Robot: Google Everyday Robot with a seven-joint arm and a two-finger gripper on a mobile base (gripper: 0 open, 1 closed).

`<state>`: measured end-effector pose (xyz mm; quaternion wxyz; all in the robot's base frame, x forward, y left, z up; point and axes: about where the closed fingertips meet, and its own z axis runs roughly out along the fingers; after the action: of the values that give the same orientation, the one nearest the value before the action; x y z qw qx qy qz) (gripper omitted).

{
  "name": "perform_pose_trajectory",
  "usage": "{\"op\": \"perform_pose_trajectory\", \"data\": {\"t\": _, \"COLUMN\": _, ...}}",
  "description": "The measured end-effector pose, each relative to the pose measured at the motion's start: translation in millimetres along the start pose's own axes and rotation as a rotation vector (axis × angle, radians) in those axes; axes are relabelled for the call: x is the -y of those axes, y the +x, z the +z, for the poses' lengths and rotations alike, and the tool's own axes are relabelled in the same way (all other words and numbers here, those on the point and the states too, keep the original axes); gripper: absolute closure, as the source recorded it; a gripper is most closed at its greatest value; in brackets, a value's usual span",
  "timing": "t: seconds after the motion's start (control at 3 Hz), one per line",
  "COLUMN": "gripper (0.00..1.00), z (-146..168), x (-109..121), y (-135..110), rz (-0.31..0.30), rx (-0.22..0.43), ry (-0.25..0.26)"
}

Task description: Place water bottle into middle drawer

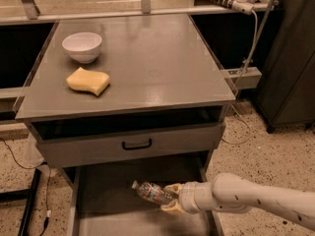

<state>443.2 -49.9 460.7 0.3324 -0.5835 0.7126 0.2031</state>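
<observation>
The water bottle (pixel 152 192) is a small clear ribbed bottle with a white cap, lying nearly level with the cap to the left. My gripper (pixel 171 198) is shut on its base end and holds it low over the floor of the open middle drawer (pixel 108 186), right of the drawer's centre. The white arm (pixel 246 200) reaches in from the lower right. The drawer is wide and grey with a flat floor and low side walls. Its front edge is out of view below.
Above the open drawer is a shut grey drawer front with a small black handle (pixel 137 144). On the cabinet top sit a white bowl (pixel 82 46) and a yellow sponge (pixel 88 81). A dark cabinet (pixel 290 58) stands at the right; cables lie on the floor at the left.
</observation>
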Motion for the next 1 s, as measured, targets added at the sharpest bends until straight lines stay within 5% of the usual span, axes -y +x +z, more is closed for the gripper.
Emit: {"op": "perform_pose_trajectory", "data": {"t": 1.0, "gripper": 1.00, "z": 65, "x": -12, "y": 36, "rz": 0.012, "rx": -0.077, "ry": -0.074}}
